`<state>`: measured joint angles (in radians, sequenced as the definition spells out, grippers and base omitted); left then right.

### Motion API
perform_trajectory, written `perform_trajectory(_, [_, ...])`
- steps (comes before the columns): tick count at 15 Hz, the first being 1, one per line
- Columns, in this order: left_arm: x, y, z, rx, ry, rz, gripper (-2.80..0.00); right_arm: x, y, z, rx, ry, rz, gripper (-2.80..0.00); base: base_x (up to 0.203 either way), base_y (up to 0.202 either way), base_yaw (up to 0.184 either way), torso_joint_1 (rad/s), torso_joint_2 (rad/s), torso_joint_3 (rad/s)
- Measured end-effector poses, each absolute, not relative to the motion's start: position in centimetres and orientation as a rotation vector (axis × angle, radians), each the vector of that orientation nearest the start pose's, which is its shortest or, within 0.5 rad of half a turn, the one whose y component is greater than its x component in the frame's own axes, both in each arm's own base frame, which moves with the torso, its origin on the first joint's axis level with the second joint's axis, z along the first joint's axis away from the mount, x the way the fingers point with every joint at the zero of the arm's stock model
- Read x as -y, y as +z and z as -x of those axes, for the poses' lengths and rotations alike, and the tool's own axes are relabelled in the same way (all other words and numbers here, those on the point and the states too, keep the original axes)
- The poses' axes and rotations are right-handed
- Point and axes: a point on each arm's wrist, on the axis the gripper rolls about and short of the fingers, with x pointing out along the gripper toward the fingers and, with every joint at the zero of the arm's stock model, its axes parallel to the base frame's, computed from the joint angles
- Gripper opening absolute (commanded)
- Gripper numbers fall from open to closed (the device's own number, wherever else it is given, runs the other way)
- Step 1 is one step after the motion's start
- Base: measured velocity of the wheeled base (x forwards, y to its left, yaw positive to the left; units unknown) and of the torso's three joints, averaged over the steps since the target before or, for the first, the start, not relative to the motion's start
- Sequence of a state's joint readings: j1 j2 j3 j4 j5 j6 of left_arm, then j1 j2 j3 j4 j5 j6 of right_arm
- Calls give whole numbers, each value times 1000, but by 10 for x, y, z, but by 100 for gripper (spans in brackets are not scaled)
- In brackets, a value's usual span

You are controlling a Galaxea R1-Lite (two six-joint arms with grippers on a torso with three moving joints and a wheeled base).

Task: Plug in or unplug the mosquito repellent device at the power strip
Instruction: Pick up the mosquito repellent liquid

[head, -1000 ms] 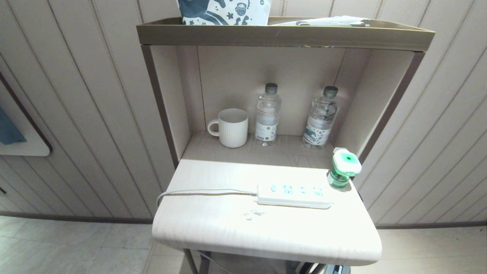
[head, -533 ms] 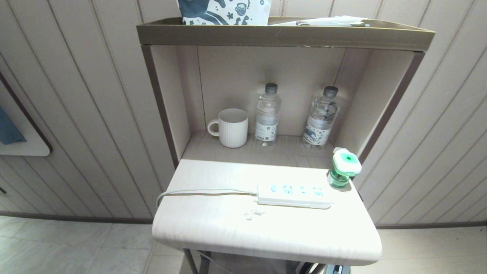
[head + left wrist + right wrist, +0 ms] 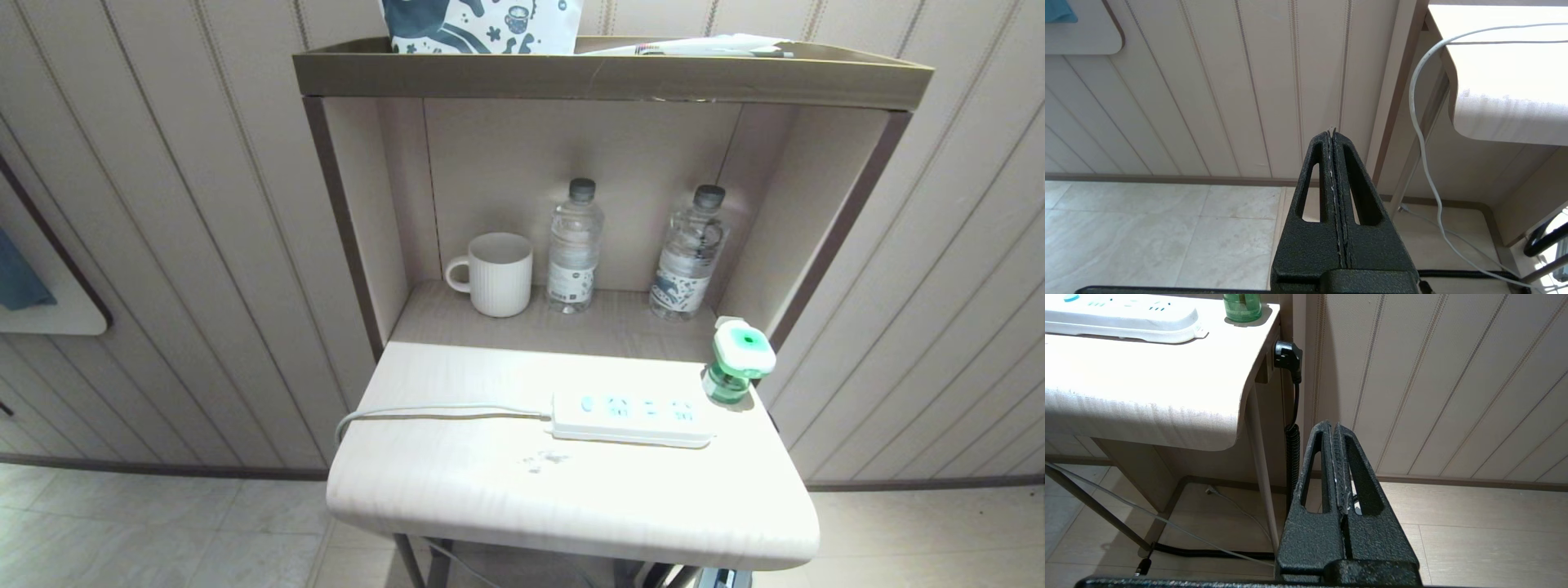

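We see the green-bottled white mosquito repellent device (image 3: 737, 359) standing just right of the long white power strip (image 3: 630, 416), unplugged; both our claws, left gripper (image 3: 1333, 134) and right gripper (image 3: 1336, 428), are pressed closed, empty, below the table.

A pale wooden stand (image 3: 571, 506) with a rounded front shelf is set against a wall (image 3: 180, 245) clad in beige vertical panelling. An open niche (image 3: 588, 155) is framed by dark brown edges in the upper middle of the frame, and a shallow tray top (image 3: 612, 77) is placed above it. Light grey floor tiles (image 3: 122, 539) are seen at the lower left, edged by a brown skirting board (image 3: 163, 470).
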<state>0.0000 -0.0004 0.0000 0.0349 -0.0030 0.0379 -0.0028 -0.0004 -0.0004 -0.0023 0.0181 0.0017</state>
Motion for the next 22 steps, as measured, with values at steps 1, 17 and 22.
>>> perform_trajectory(1, [0, 72, 23, -35, -3, -37, -280, 0, 76, 23, 3, 15, -2, -280, 0, 0, 0, 0, 0, 0])
perform_trajectory(17, [0, 72, 23, -35, -4, -37, -280, -4, 260, 2, 5, 124, -182, -280, 0, 0, 0, 0, 0, 0])
perform_trajectory(22, [0, 72, 23, -34, -4, -37, -280, -9, 279, -52, -140, 263, -195, -280, 0, 0, 0, 0, 0, 0])
